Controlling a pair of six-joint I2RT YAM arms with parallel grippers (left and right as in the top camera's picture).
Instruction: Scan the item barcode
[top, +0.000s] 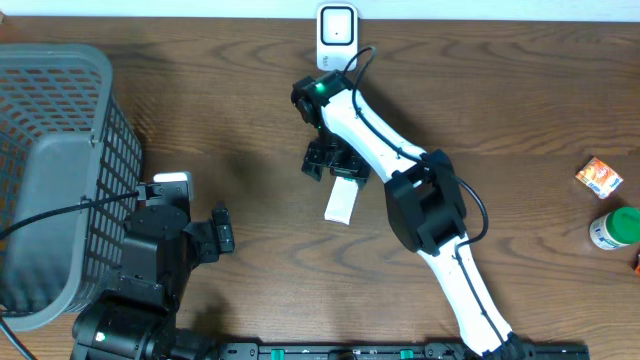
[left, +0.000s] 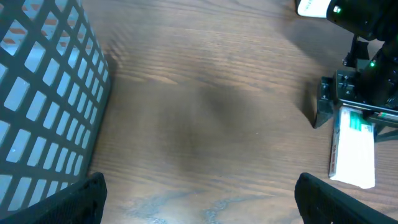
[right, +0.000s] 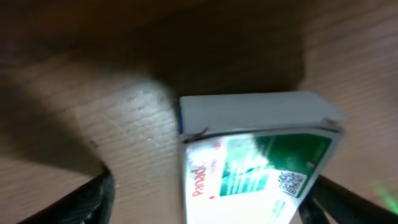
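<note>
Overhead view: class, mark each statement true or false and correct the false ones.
1. The white box lies on the wooden table. True.
2. The grey basket stands at the view's right edge. False: it stands at the left edge.
3. The left hand holds the box. False: it is open, empty and apart from the box, which lies at the right hand.
4. The white scanner stands at the view's top edge. True.
5. The orange packet lies in the basket. False: it lies on the table at the right, near a green-capped bottle.
</note>
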